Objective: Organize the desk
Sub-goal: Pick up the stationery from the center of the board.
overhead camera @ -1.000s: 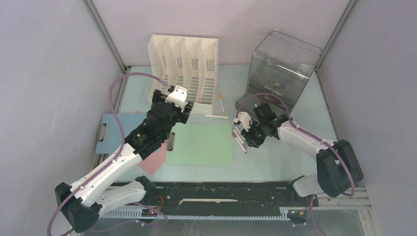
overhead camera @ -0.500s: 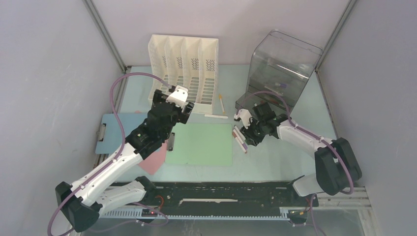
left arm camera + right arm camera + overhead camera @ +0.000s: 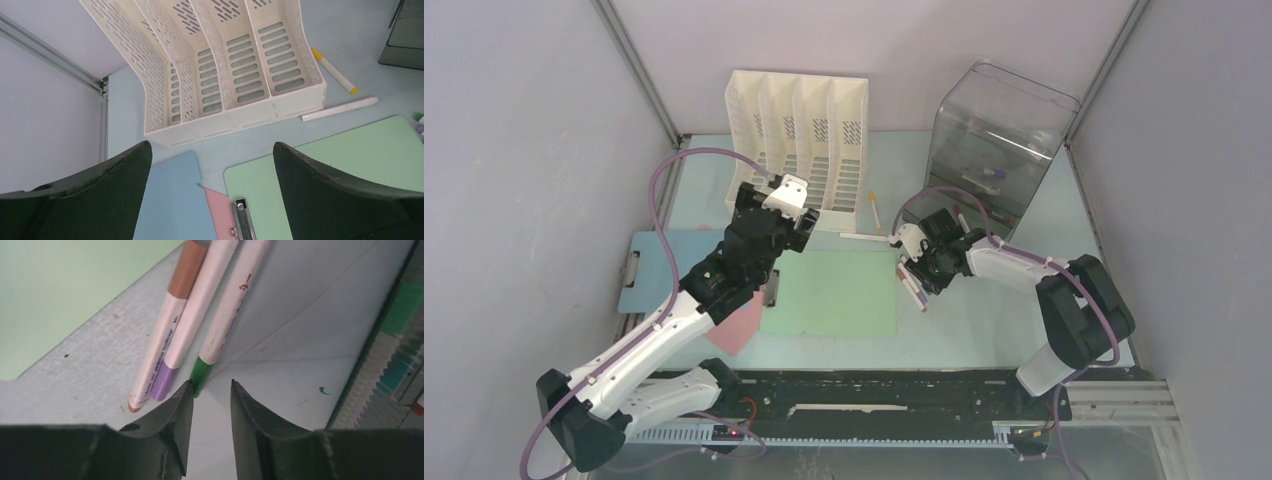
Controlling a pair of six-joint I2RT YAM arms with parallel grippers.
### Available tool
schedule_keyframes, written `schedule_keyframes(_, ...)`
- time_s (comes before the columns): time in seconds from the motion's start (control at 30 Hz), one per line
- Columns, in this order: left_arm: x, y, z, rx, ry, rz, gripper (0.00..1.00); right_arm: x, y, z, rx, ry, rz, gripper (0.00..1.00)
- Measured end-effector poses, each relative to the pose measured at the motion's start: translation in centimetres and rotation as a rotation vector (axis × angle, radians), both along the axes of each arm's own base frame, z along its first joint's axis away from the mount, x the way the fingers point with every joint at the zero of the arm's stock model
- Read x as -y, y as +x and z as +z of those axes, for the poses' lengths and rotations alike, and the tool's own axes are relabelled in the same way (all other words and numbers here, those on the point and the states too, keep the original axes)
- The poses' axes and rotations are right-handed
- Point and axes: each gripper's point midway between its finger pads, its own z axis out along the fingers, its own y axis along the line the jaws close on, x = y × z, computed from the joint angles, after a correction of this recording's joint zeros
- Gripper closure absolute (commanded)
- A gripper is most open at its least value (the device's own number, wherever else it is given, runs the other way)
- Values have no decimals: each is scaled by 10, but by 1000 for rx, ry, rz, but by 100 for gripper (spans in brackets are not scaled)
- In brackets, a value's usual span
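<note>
The large pale mint-green desk [image 3: 984, 320] with metal-framed edges lies beneath both arms and carries everything else. The right pincer [image 3: 211, 385] hangs close over it with its dark fingers drawn to a narrow slit, nothing between them. Just ahead of its tips three white-barrelled markers lie side by side on the desk: a green-capped marker [image 3: 225, 310] whose cap ends right by one fingertip, though whether they touch cannot be told, then a purple-ended marker [image 3: 195, 315], then a brown-capped marker [image 3: 170, 325] outermost. Beyond those markers, ahead and to that same side, is the rounded corner of a flat light-green clipboard [image 3: 60, 295]; on the pincer's opposite side stands the wall of a smoky transparent plastic bin [image 3: 999, 130]. The left pincer [image 3: 210, 150] is held higher, its fingers spread wide and empty. Straight ahead of it stands a cream slotted plastic file rack [image 3: 225, 75] with four compartments. Ahead and to the right, a yellow-tipped white marker [image 3: 334, 71] and a slim white pen [image 3: 340, 108] lie just beside the rack. Below the gap between its fingers are a flat light-blue board [image 3: 167, 200], a pink sheet [image 3: 216, 212] and the clipboard's metal clip [image 3: 242, 220].
</note>
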Motion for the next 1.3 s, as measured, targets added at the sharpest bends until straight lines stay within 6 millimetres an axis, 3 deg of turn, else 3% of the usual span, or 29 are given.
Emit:
schedule_keyframes(0.73,3,-1,0,1,8,-12,0,1,11,-11,-19,-20,-55,65)
schedule_keyframes(1.3,5,-3,-1,-5,13,-20,0,1,18,-12,-10,-35,-63,91)
